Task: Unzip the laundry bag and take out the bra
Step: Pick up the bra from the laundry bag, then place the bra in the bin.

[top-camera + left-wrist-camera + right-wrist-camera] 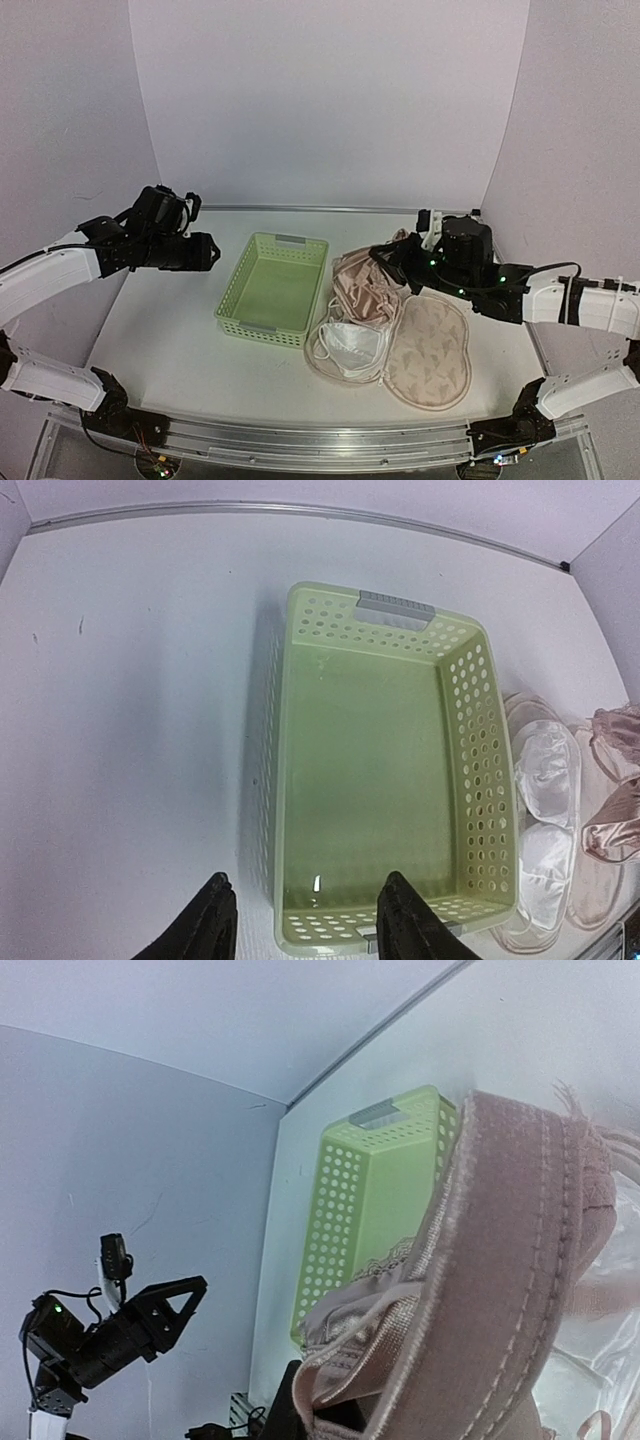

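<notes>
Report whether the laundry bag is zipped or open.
Open: the laundry bag lies unfolded in two halves, with a white bra resting in one of them.

the pink bra (500, 1250), blurred close, hides the right gripper's (390, 257) jaws.

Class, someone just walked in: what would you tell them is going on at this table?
The right end effector is shut on a pink bra, which drapes down onto the unzipped laundry bag. The bag lies open flat, with a white padded garment in it. The left end effector hangs open and empty near the green lattice basket.
</notes>
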`<control>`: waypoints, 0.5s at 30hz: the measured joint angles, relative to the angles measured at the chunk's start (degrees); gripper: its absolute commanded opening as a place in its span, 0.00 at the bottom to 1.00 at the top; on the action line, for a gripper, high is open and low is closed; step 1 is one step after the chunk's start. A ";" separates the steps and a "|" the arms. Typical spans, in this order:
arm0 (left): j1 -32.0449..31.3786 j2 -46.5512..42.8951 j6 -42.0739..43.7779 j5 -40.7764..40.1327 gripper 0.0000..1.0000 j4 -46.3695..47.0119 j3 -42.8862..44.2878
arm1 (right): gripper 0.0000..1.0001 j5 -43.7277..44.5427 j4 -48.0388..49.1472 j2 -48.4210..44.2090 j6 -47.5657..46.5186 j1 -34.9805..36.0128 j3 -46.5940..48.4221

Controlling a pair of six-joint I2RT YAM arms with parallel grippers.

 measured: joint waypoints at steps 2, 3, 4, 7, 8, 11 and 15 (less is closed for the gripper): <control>0.00 -0.74 -0.35 -0.94 0.50 -0.83 0.46 | 0.00 -0.28 0.04 0.63 -0.66 0.00 2.51; 0.00 -1.09 -0.42 -1.33 0.50 -1.20 0.70 | 0.00 -0.44 0.11 1.09 -0.94 0.00 3.72; 0.00 -1.55 -0.42 -1.75 0.50 -1.49 0.92 | 0.00 -0.61 0.20 1.68 -1.20 0.00 4.87; 0.00 -2.91 -0.42 -2.62 0.51 -2.58 1.77 | 0.00 -1.31 0.11 3.89 -1.88 0.02 8.26; 0.00 -3.21 -0.42 -2.89 0.50 -2.64 1.95 | 0.00 -1.70 0.15 5.01 -2.12 0.07 9.73; 0.00 -4.31 -0.39 -3.61 0.51 -3.58 2.78 | 0.00 -2.80 0.22 8.57 -2.91 0.31 14.25; 0.00 -6.10 -0.39 -4.61 0.51 -5.18 3.19 | 0.00 -3.85 0.24 13.46 -3.61 1.36 20.70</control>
